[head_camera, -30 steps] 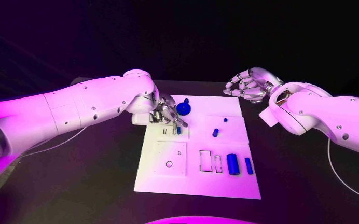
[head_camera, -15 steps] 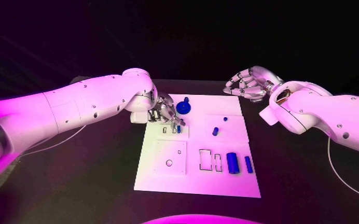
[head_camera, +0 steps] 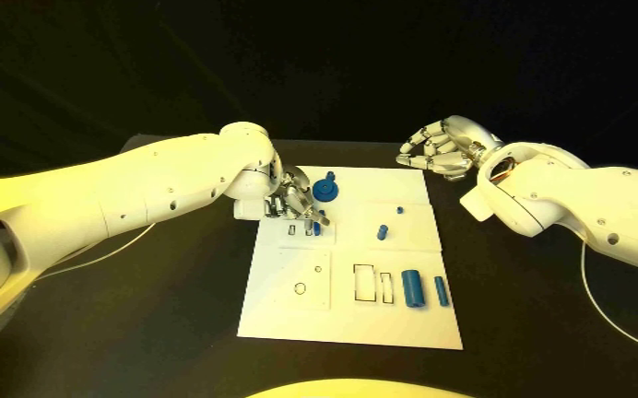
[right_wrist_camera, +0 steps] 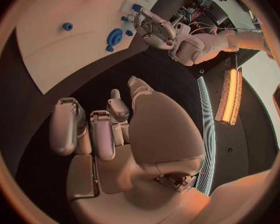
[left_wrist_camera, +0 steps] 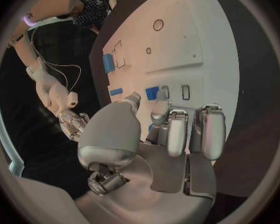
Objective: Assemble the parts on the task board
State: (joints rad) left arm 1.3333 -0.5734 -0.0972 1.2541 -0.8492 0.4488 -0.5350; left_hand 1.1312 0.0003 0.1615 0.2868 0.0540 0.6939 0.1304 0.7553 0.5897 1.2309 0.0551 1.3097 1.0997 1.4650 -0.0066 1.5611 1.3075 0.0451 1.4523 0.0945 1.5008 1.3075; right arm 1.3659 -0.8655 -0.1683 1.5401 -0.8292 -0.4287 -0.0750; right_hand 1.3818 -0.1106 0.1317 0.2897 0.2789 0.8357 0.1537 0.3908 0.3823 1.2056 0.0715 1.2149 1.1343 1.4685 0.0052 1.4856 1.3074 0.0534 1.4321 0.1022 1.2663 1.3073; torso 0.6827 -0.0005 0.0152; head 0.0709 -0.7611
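My left robot hand [head_camera: 295, 203] hovers near a small blue part [head_camera: 316, 228] on the task board [head_camera: 348, 320]; my right robot hand [head_camera: 439, 151] is curled, holding nothing.

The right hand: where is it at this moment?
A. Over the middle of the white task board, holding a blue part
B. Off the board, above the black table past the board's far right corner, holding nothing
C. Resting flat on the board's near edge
B: in the head view the right hand hangs over the black table beyond the task board's far right corner, fingers curled, nothing in them.
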